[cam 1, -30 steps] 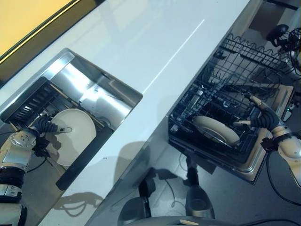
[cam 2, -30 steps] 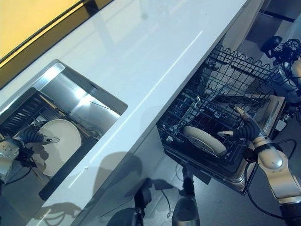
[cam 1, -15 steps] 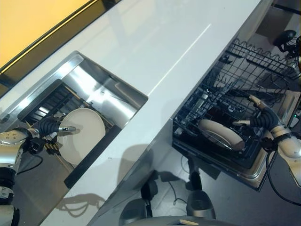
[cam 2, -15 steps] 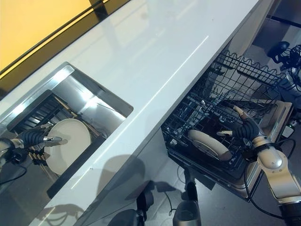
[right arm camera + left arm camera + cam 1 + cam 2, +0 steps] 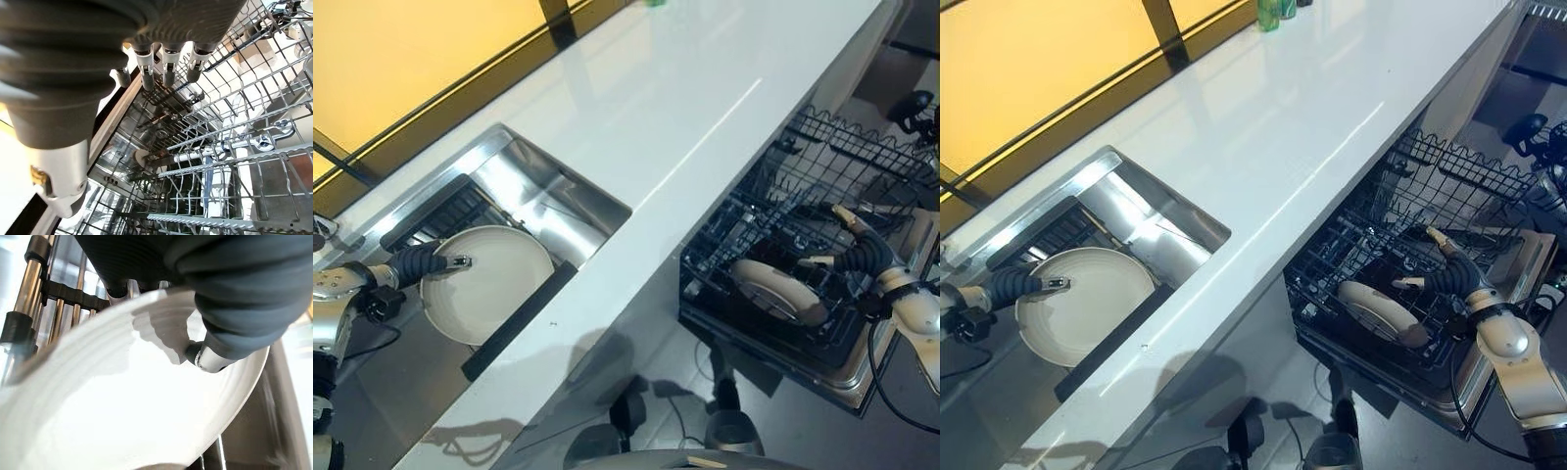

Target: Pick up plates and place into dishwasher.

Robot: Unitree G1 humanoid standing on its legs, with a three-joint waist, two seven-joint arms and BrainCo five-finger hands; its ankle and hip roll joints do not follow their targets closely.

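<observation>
One plate (image 5: pixel 781 291) already lies tilted in the dishwasher rack (image 5: pixel 822 196), rim toward the worktop (image 5: pixel 636 108). My left hand (image 5: pixel 419 262) pinches a second plate (image 5: pixel 489 284) at its rim over the sink (image 5: pixel 543 191), face up, tilted. My right hand (image 5: pixel 854 250) hovers relaxed, empty, just beside the racked plate. Transfer remains.

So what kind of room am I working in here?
Most likely a kitchen: a long white countertop with a stainless sink set into it, and below its edge a pulled-out dishwasher rack with a plate already lying in it.
</observation>
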